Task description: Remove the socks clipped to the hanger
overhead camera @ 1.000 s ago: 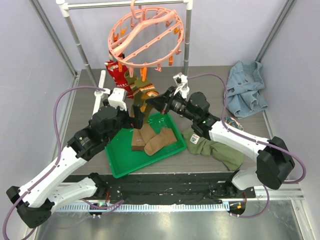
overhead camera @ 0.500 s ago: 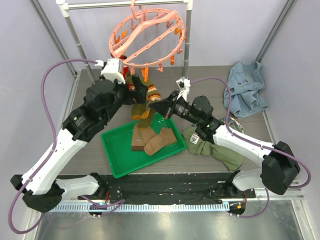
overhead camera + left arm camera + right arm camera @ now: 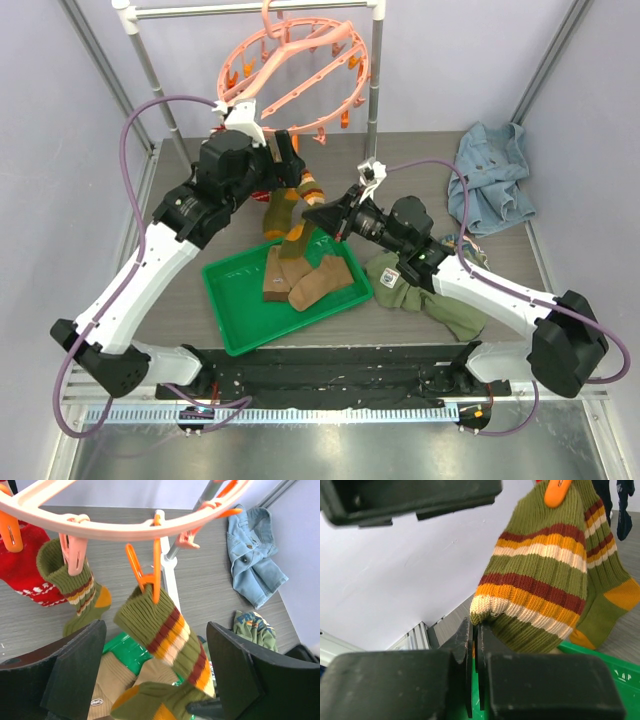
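Two grippers work under the hanger (image 3: 295, 75), which hangs from the white pole rack (image 3: 250, 9) over the table's far edge, left of centre.

Top view: the left gripper (image 3: 287, 168) is raised just under the hanger rim, beside a striped sock (image 3: 284, 212) clipped there. The right gripper (image 3: 322, 216) reaches from the right to that sock's leg. Tan socks (image 3: 300, 282) lie in a green tray (image 3: 225, 305) toward the near edge. An olive shirt (image 3: 435, 295) is right of the tray, and a denim garment (image 3: 490, 180) lies at the far right corner.

Left wrist: the fingers (image 3: 75, 670) are spread wide with the striped sock between them, untouched. An orange peg (image 3: 145, 572) bites its cuff. A second olive sock (image 3: 70, 580) and a red sock (image 3: 20, 575) hang further left on the rim.

Right wrist: the fingers (image 3: 465, 640) are pressed nearly together, pinching the leg edge of the striped sock, which hangs above the tray.
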Controlling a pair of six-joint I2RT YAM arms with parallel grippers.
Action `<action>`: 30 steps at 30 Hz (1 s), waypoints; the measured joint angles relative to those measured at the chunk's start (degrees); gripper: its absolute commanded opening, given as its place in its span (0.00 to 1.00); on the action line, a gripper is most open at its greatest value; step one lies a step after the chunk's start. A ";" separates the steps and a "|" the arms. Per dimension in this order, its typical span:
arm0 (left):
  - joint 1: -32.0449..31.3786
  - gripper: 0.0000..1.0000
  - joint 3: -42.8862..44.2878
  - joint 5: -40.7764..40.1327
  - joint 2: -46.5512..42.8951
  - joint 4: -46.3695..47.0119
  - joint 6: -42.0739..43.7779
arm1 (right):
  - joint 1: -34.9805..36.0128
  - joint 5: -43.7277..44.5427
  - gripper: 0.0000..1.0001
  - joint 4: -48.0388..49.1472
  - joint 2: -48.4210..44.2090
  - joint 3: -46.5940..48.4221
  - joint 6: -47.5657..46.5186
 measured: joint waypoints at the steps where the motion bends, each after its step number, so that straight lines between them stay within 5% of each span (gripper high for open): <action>1: 0.39 0.81 0.20 0.42 0.48 0.13 -0.07 | 0.00 0.00 0.01 0.00 -0.13 -0.33 -0.02; 30: 3.80 0.56 6.56 1.97 10.16 6.14 0.33 | 0.00 -0.66 0.01 -0.55 -0.39 -2.08 -0.39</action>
